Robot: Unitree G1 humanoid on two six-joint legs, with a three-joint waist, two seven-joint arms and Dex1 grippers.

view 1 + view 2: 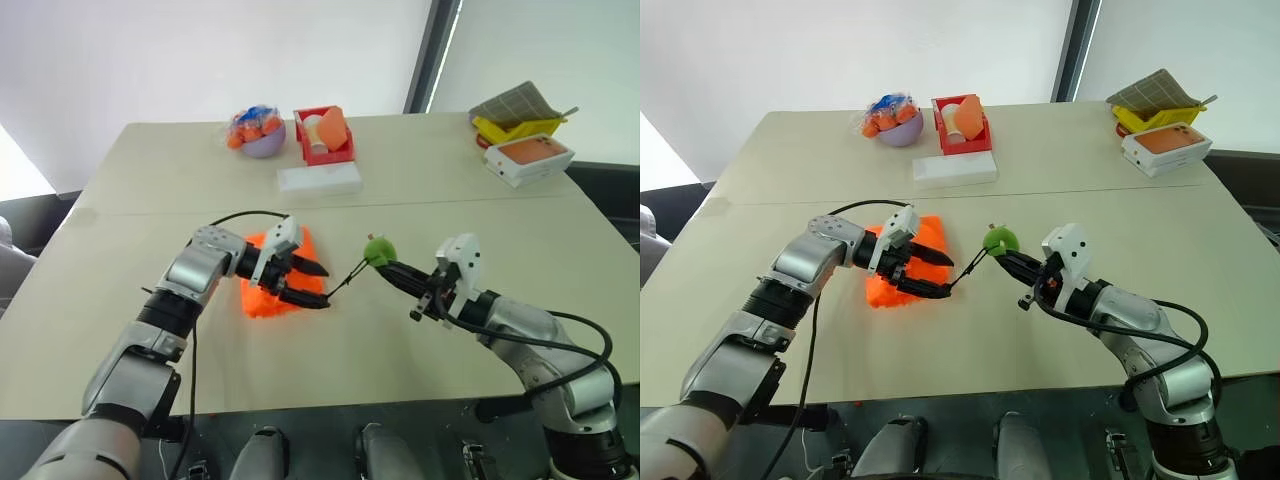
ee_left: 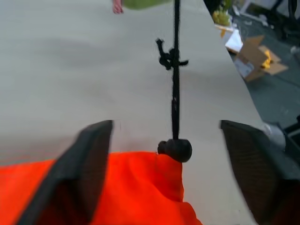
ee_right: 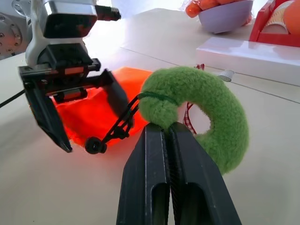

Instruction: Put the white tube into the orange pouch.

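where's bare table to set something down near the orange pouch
Bare table lies along the near edge, and more between the orange pouch and the flat white box. Crowded: the cord hanging from the green ring.

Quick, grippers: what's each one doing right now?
Left gripper: open, around the free end of the green ring's cord, holding nothing.
Right gripper: shut on the green ring with the black cord.

Left claw (image 1: 308, 284) spread wide; right claw (image 1: 388, 266) clamped shut.
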